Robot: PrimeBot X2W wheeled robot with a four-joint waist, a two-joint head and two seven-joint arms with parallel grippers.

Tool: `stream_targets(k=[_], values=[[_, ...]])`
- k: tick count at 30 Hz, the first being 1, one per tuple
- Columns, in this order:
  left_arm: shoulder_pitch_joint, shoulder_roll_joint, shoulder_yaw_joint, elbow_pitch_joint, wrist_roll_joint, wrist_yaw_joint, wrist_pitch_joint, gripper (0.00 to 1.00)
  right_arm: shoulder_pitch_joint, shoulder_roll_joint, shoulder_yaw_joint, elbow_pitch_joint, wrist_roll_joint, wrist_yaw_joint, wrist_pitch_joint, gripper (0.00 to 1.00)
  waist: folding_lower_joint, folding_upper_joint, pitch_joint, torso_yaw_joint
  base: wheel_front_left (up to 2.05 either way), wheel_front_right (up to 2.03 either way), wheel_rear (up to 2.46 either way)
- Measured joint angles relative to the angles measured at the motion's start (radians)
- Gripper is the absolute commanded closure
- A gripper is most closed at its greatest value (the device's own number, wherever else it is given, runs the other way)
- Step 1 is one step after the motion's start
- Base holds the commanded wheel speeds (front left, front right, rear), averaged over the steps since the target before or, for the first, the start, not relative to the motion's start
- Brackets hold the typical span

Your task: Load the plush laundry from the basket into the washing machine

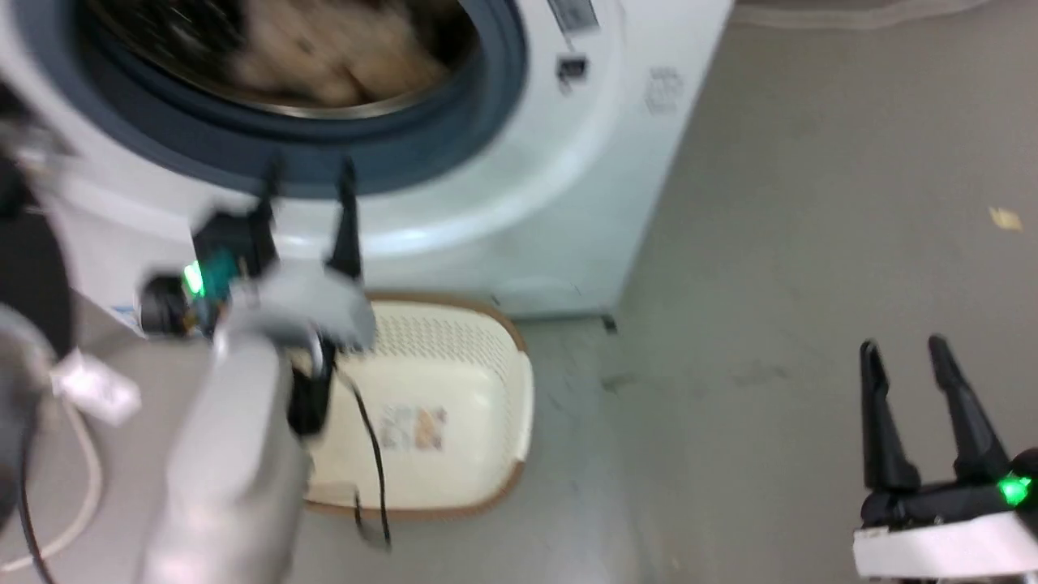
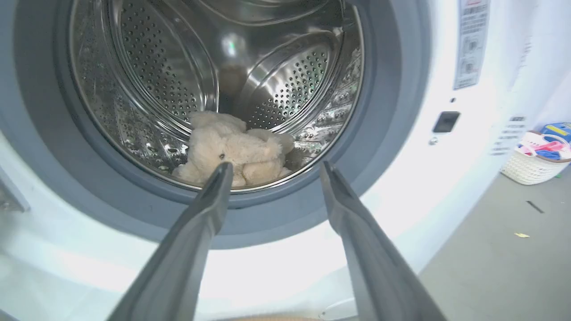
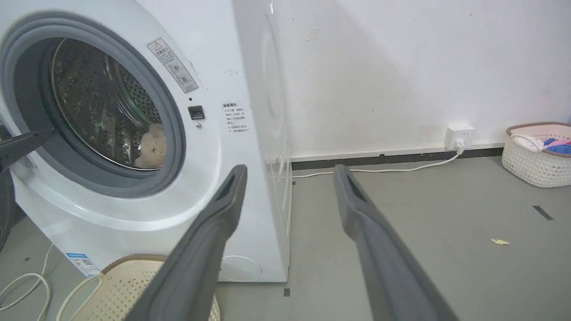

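Note:
The plush laundry [image 2: 232,149], a cream teddy bear, lies on the floor of the washing machine's [image 2: 392,111] steel drum. It also shows through the opening as the plush [image 1: 324,57] and the plush [image 3: 154,147]. My left gripper [image 2: 275,167] is open just outside the drum mouth, fingers apart and holding nothing. In the head view the left gripper [image 1: 308,191] hangs in front of the grey gasket of the washing machine [image 1: 519,219]. The basket [image 1: 454,341] stands on the floor below it, with nothing inside but its bottom label. My right gripper [image 1: 902,349] is open over bare floor, off to the right.
A second white basket [image 3: 539,156] with coloured clothes stands by the wall at the right. A wall socket [image 3: 459,133] feeds a white cable along the skirting. White cords [image 3: 26,285] lie on the floor left of the basket [image 3: 134,261]. Grey floor stretches to the machine's right.

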Motion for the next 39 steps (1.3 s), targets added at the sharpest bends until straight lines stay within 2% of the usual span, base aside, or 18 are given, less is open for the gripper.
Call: stream_targets(k=[5,12,19,23,30,31,39], values=[[0.258,-0.03,0.015,-0.216,-0.014,0.0,0.0,0.0,0.053,0.012,0.001,0.013,-0.03,0.0,0.0,0.0,-0.0001,0.0,-0.122,0.071,0.0,0.0,0.0],[0.524,-0.049,0.034,-0.382,-0.038,-0.001,-0.001,0.0,0.111,0.025,0.013,0.03,-0.082,0.0,0.0,0.0,-0.0001,0.0,-0.243,0.168,0.0,0.0,0.0],[0.668,-0.054,0.016,-0.437,-0.021,-0.027,-0.001,0.0,0.138,0.035,0.011,0.045,-0.146,0.001,0.0,0.0,0.0003,0.0,-0.305,0.214,0.0,0.0,0.0],[0.718,-0.07,-0.01,-0.444,0.002,-0.04,-0.001,0.0,0.152,0.037,0.018,0.052,-0.201,0.0,0.0,0.0,0.0003,0.0,-0.314,0.211,0.0,0.0,0.0],[0.746,-0.086,-0.028,-0.453,0.055,-0.04,-0.001,0.0,0.156,0.046,0.001,0.069,-0.202,0.0,0.0,0.0,0.0005,0.0,-0.323,0.201,0.0,0.0,0.0],[0.747,-0.089,-0.025,-0.455,0.055,-0.04,-0.001,1.0,0.156,0.046,0.0,0.071,-0.202,0.0,0.0,1.0,0.0005,0.0,-0.324,0.201,0.0,0.0,0.0],[0.746,-0.089,-0.024,-0.456,0.056,-0.039,0.002,1.0,0.154,0.046,0.001,0.072,-0.202,0.0,0.001,1.0,0.0005,-0.0001,-0.323,0.2,0.0,0.0,0.0]])
